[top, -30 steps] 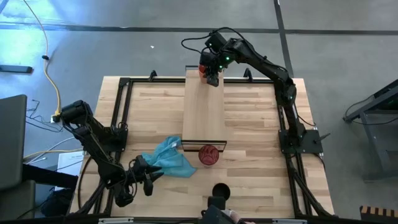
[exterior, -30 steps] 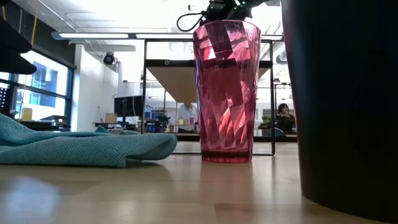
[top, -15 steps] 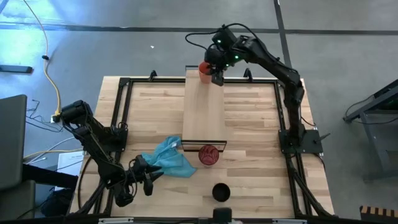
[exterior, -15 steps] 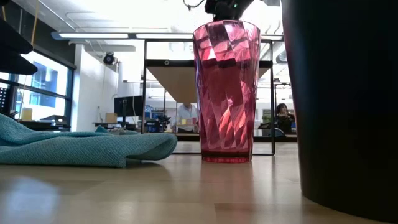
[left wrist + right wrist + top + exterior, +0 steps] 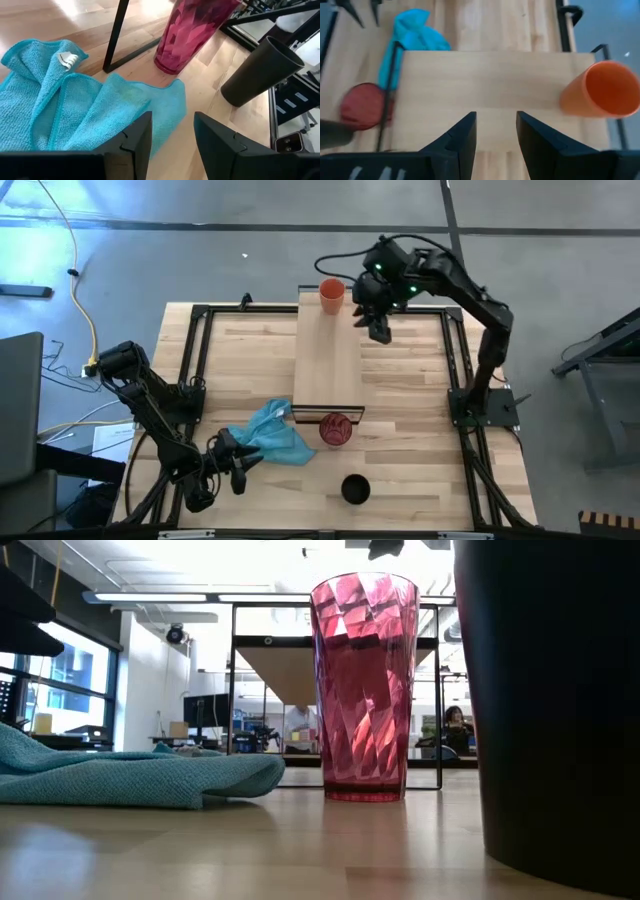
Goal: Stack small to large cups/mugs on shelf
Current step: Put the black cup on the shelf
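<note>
The small orange cup (image 5: 331, 295) (image 5: 600, 97) stands upright, mouth up, on the far end of the pale wooden shelf (image 5: 328, 360) (image 5: 490, 85). My right gripper (image 5: 379, 330) (image 5: 495, 135) hovers open to the right of that cup, over the shelf's right edge, touching nothing. The pinkish see-through cup (image 5: 336, 429) (image 5: 363, 690) (image 5: 192, 30) stands on the table at the shelf's near, black-framed end. The black cup (image 5: 354, 489) (image 5: 550, 690) (image 5: 260, 70) stands nearer the table's near edge. My left gripper (image 5: 235, 470) (image 5: 172, 135) waits open beside the blue cloth (image 5: 270, 435) (image 5: 75, 105).
A black metal frame (image 5: 200, 370) runs round the tabletop. The blue cloth lies crumpled left of the pink cup, partly against the shelf's black end frame (image 5: 328, 412). Bare wood shows to the right of the shelf (image 5: 410, 380).
My right gripper has let go of the orange cup and drawn away from it, toward the table's right and slightly toward the near edge. The cup stays upright on the shelf's far end.
</note>
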